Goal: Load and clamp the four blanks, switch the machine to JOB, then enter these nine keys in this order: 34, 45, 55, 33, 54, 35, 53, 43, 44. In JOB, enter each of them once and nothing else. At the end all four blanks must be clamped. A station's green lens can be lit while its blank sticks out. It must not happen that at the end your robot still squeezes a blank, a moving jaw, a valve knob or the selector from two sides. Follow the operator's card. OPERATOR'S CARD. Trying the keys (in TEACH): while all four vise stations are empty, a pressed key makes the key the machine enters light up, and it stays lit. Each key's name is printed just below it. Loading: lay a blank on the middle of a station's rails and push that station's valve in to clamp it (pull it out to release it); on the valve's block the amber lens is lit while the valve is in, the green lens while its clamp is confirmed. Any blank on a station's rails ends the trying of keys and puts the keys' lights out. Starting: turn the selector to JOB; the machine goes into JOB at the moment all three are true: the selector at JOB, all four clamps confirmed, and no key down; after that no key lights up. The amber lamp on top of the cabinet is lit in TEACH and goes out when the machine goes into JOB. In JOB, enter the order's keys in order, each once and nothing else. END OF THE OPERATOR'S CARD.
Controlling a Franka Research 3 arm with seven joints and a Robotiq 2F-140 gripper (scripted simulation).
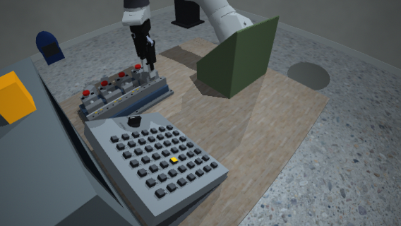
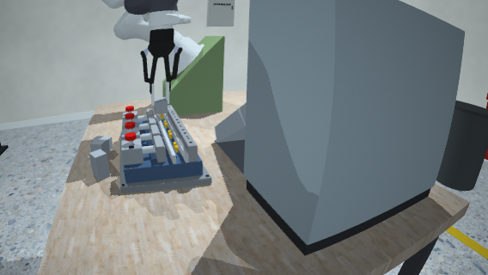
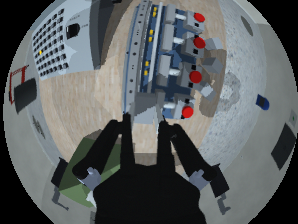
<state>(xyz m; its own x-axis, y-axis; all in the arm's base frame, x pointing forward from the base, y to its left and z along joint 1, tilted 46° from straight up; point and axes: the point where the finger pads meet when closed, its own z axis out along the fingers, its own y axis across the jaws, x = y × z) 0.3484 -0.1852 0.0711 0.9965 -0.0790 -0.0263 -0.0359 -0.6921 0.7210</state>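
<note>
— What carries the whole arrangement?
— The desk (image 1: 275,106) (image 2: 86,223) (image 3: 60,110), bearing the grey cabinet (image 1: 42,159) (image 2: 365,129), with the orange lamp (image 1: 18,97) on top.
— And the smaller apparatus?
— A green wedge-shaped block (image 1: 243,60) (image 2: 198,86) (image 3: 75,177); the key console (image 1: 152,208) (image 2: 229,126) (image 3: 80,57); and the vise unit (image 1: 148,102) (image 2: 163,173) (image 3: 131,60), with four red knobs (image 1: 121,74) (image 2: 130,116) (image 3: 195,76).
— The gripper (image 1: 148,68) (image 2: 160,100) (image 3: 144,109)?
— Narrowed upon a grey blank (image 1: 154,77) (image 2: 161,106) (image 3: 145,106), at the vise's end nearest the green block. Whether it touches the rails cannot be told.
— The other blanks (image 2: 100,165) (image 3: 212,65)?
— Three, on the desk beside the knobs' side.
— The smallest parts?
— The black selector (image 1: 134,121) (image 3: 73,30) and one yellow-lit key (image 1: 174,159) (image 3: 40,52).
</note>
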